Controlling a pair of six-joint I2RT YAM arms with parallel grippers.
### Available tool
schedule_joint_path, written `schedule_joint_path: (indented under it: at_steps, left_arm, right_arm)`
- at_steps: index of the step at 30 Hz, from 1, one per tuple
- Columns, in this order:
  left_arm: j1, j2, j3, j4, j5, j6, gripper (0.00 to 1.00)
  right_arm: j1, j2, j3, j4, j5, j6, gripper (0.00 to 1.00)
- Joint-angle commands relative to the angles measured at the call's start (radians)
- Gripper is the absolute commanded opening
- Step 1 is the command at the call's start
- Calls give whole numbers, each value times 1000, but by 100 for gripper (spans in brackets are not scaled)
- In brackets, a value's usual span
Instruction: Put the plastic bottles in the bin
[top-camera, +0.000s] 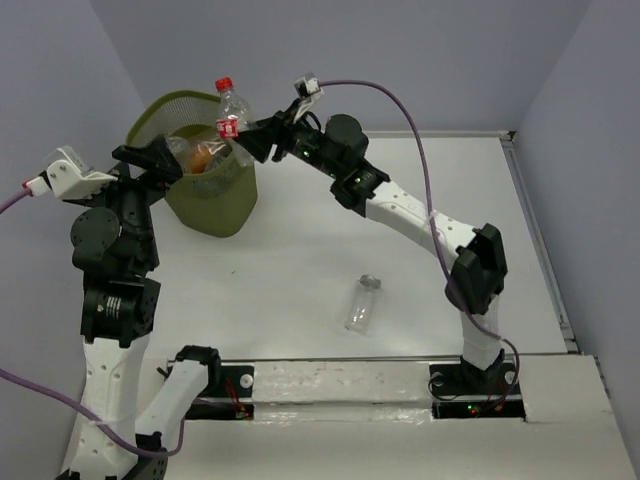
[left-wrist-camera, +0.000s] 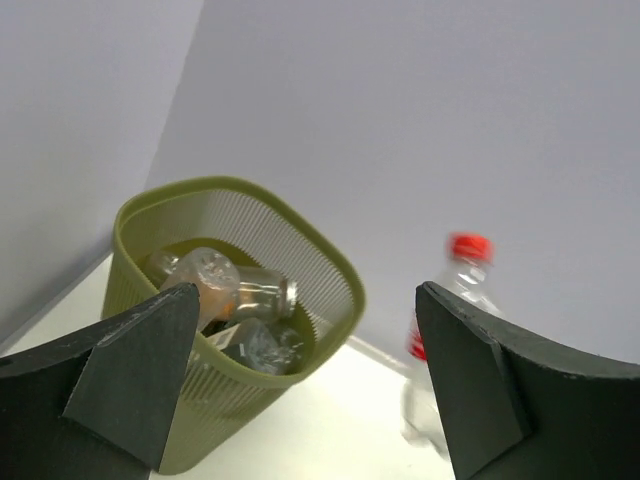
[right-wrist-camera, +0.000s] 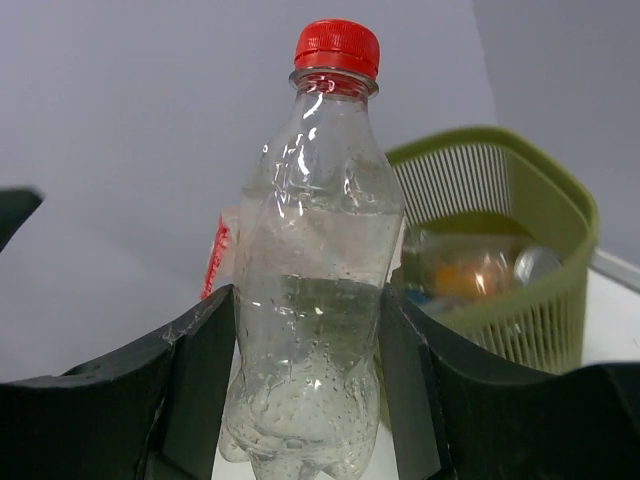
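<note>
My right gripper (top-camera: 243, 134) is shut on a clear bottle with a red cap (top-camera: 228, 104) and holds it upright over the right rim of the olive-green mesh bin (top-camera: 150, 112). In the right wrist view the bottle (right-wrist-camera: 320, 270) stands between my fingers (right-wrist-camera: 200, 370), with the bin (right-wrist-camera: 560, 205) behind it. My left gripper (top-camera: 168, 160) is open and empty at the bin's left side. In the left wrist view I see the bin (left-wrist-camera: 335, 265) holding several bottles (left-wrist-camera: 215, 285), and the red-capped bottle (left-wrist-camera: 455, 290). One clear bottle (top-camera: 363, 303) lies on the table.
The white table (top-camera: 300, 240) ends at a raised edge on the right (top-camera: 540, 240). Grey walls stand behind the bin and on both sides. The arm bases sit on a rail at the near edge (top-camera: 340, 385).
</note>
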Motion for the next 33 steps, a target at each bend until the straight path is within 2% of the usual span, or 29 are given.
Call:
schedule_joint_path:
  at_steps: [1, 3, 4, 5, 6, 7, 9, 10, 11, 16, 20, 24, 25, 27, 28, 29, 31, 32, 33]
  left_arm:
    - [2, -79, -92, 26, 121, -62, 99]
    - [-32, -96, -82, -18, 124, -62, 99]
    - [-46, -99, -67, -29, 124, -47, 99]
    - [-64, -103, -64, -43, 126, -48, 99]
    - [-72, -110, -61, -58, 126, -47, 99]
    - [-83, -116, -53, -64, 126, -39, 99]
    - [-90, -114, -38, -83, 115, -28, 99]
    - [-93, -111, -20, -89, 112, -19, 99]
    - [-95, -108, -15, -93, 114, -19, 99]
    - [-95, -74, -3, -86, 228, -42, 99]
    - [-95, -44, 22, -104, 322, -39, 99]
    - [-98, -13, 25, -104, 506, -42, 99]
    - [-99, -4, 20, -103, 532, -45, 99]
    - [-122, 22, 7, -96, 577, -54, 99]
    - [-173, 44, -16, -89, 583, -60, 99]
    - [-214, 57, -27, -74, 559, -61, 99]
    - [-331, 102, -52, -69, 491, -50, 99]
    - [-393, 161, -56, -66, 455, -45, 99]
    - [-505, 194, -62, -66, 395, -39, 99]
  right_arm:
    - [33, 219, 401, 28, -12, -4, 43]
    - [33, 399, 573, -44, 31, -3, 43]
    - [42, 460, 753, -64, 54, -1, 43]
    - [42, 597, 846, -63, 116, 0, 44]
    - [42, 666, 940, -54, 147, -1, 49]
    - [53, 724, 1065, -5, 190, -7, 62]
    - [62, 755, 1042, 52, 197, -26, 79]
    - [73, 729, 934, 90, 212, -70, 92]
    - [73, 700, 890, 103, 218, -93, 97]
    - [73, 619, 869, 32, 175, -181, 100]
    - [73, 424, 587, 153, 172, -179, 99]
    - [44, 240, 347, 247, 146, -118, 97]
    - [24, 196, 218, 265, 146, -85, 96]
    - [4, 42, 68, 291, 178, -60, 89]
    - [-15, -16, -93, 302, 224, -57, 84]
    - [-15, -133, -177, 302, 275, -61, 81]
    - [-42, -254, -346, 298, 376, -61, 72]
    - [-74, -313, -512, 293, 404, -52, 59]
    - [-94, -431, -590, 253, 431, -37, 57]
